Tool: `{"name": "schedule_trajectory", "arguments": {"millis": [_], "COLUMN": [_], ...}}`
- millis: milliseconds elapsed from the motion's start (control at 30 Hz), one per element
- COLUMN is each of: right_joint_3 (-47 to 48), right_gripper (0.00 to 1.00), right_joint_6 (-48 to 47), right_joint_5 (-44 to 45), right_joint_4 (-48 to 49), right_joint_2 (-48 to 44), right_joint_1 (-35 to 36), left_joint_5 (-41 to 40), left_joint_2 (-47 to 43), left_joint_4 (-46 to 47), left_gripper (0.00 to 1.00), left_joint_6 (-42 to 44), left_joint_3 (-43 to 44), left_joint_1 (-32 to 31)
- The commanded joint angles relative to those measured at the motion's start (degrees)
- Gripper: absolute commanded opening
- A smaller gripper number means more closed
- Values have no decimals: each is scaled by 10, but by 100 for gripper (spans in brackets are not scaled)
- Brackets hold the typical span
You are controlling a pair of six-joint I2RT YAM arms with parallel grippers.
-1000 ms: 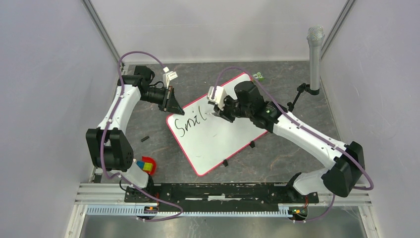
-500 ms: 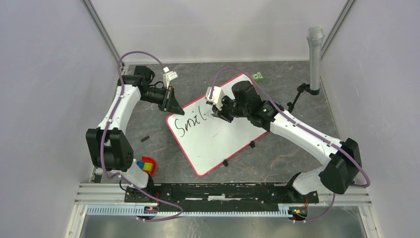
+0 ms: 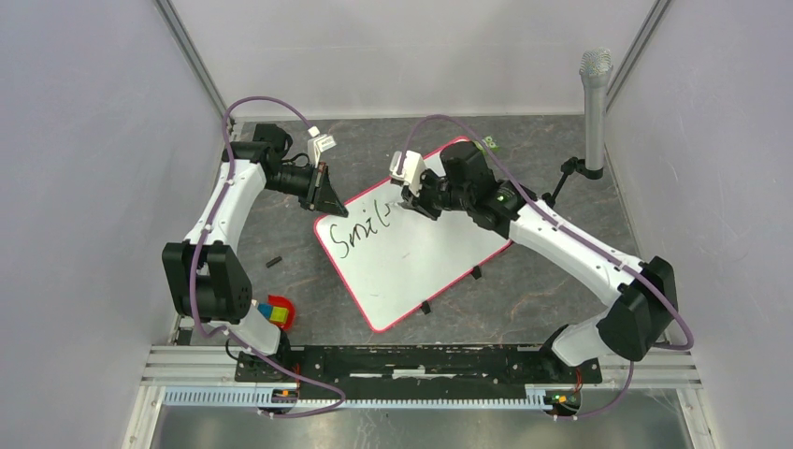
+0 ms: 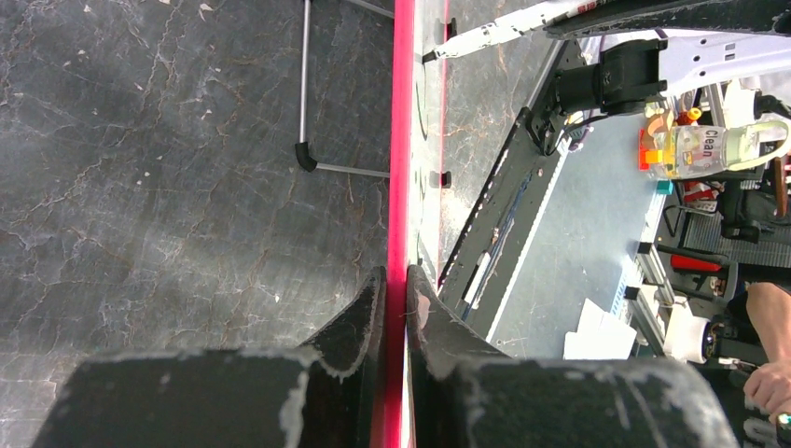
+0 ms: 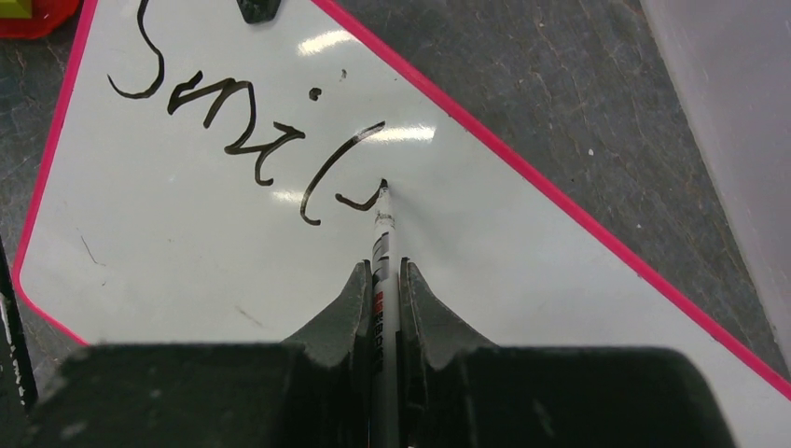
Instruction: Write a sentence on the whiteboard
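The whiteboard (image 3: 411, 257) lies askew on the dark table, white with a red-pink frame. Black script reading "Smil" (image 3: 360, 227) runs along its upper left, the start of the sentence. My left gripper (image 3: 325, 199) is shut on the board's left edge; in the left wrist view the red frame (image 4: 401, 140) runs straight between the left gripper's (image 4: 395, 275) fingers. My right gripper (image 3: 412, 195) is shut on a white marker (image 5: 381, 238). The marker's tip touches the whiteboard (image 5: 187, 261) at the end of a fresh curl after the script (image 5: 233, 121). The right gripper (image 5: 382, 268) points slantwise at the board.
A grey microphone (image 3: 595, 94) on a thin stand rises at the back right. A green block (image 3: 487, 144) lies behind the board. A small black cap (image 3: 273, 262) and a red, yellow and blue toy (image 3: 278, 313) lie at the left. The arms' base rail (image 3: 411, 360) spans the front.
My right gripper has moved the marker toward the back of the board, and a short new stroke has appeared after the "l". The left arm and the board have stayed still.
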Motion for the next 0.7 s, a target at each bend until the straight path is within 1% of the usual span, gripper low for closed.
{"name": "schedule_trajectory", "arguments": {"millis": [0,167,500,667], "right_joint_3": [30,17,-62,-78], "right_gripper": [0,0,0,0], "right_joint_6": [7,6,-3,-11], "right_joint_5": [-2,-12,-21,-7], "right_joint_4": [22,15,6,3], "right_joint_2": [21,18,-21,-32], "right_joint_1": [-3,7,8,7], "left_joint_5": [-9,-10,-11,-10], "left_joint_2": [-6,-3,-4,-5], "left_joint_4": [-14,-13,-13,-13], "left_gripper": [2,2,2,2], "left_joint_6": [25,25,26,24], "left_joint_3": [9,8,8,9], "left_joint_1": [-12,-12,-11,-12]}}
